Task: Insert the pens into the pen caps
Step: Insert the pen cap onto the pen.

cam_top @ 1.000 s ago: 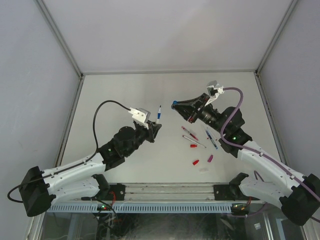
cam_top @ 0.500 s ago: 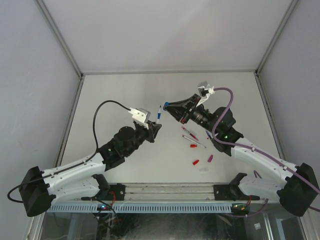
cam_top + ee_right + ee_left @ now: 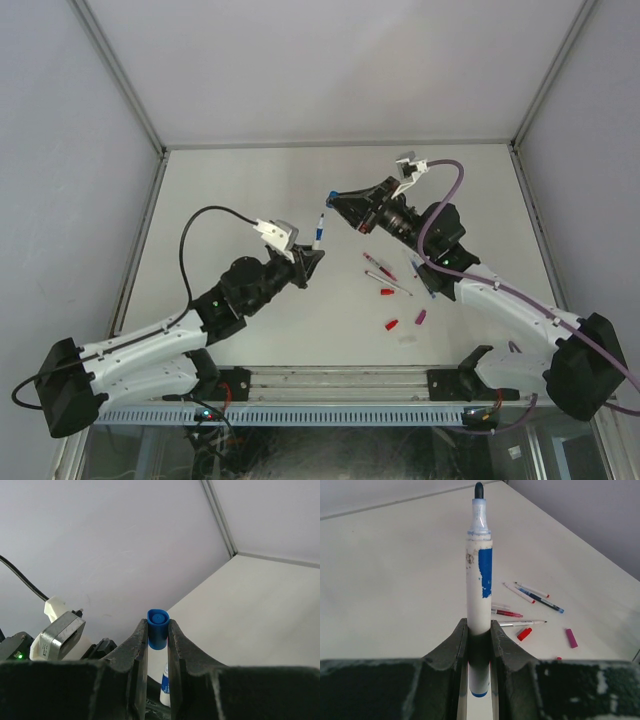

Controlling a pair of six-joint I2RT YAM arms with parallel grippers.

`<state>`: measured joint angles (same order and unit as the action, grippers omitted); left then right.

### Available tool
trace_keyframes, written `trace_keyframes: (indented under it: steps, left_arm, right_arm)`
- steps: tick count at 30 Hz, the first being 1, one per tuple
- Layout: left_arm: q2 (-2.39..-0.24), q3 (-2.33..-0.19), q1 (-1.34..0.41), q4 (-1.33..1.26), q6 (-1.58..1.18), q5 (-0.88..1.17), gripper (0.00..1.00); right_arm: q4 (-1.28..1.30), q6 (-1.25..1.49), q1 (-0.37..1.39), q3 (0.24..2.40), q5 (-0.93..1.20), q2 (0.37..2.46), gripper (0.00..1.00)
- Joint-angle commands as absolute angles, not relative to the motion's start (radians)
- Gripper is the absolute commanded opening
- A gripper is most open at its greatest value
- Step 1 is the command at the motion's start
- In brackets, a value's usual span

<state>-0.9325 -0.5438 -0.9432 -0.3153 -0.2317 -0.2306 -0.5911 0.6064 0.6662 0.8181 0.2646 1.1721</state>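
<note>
My right gripper (image 3: 336, 198) has swung left across the table this last second. It has carried the blue cap (image 3: 330, 196) from out on the right to just beside the tip of the blue pen (image 3: 318, 232), over the middle of the table. My left gripper (image 3: 309, 263) has barely shifted and is offering the pen up the whole time. So the approach looks nearly done, and I judge that what's left is the fine line-up and the push. Cap and tip are still apart.

From above I get that small gap, but no detail. My left wrist camera fills that in: the pen stands upright, jaws clamped tight on the lower barrel, dark nib bare at the top. Behind it, toward the right edge, lie the spare pens (image 3: 534, 592), a red cap (image 3: 524, 633) and a magenta cap (image 3: 571, 637), all waiting.

My right wrist camera shows what neither of the others can. The cap is pinched between my closed fingertips, and a sliver of white-and-blue barrel shows below it, a touch to the right of the cap's line. I can't see the nib there, so I can't yet tell whether the cap's mouth is square to it.
</note>
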Motion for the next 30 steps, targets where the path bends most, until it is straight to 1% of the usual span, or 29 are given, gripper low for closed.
trace_keyframes:
  steps: [1, 9, 17, 30]
  left_arm:
    - [-0.905, -0.517, -0.950, -0.405, -0.196, -0.157, 0.00]
    - [-0.890, -0.501, -0.950, -0.420, -0.192, -0.161, 0.00]
    - [-0.887, -0.500, -0.951, -0.420, -0.188, -0.161, 0.00]
    - [-0.890, -0.502, -0.951, -0.420, -0.190, -0.165, 0.00]
  right_arm:
    - [-0.683, 0.631, 0.654, 0.867, 0.361, 1.199, 0.00]
    - [-0.667, 0.618, 0.654, 0.873, 0.382, 1.207, 0.00]
    - [-0.610, 0.612, 0.655, 0.873, 0.329, 1.204, 0.00]
    - [-0.581, 0.611, 0.657, 0.873, 0.340, 1.204, 0.00]
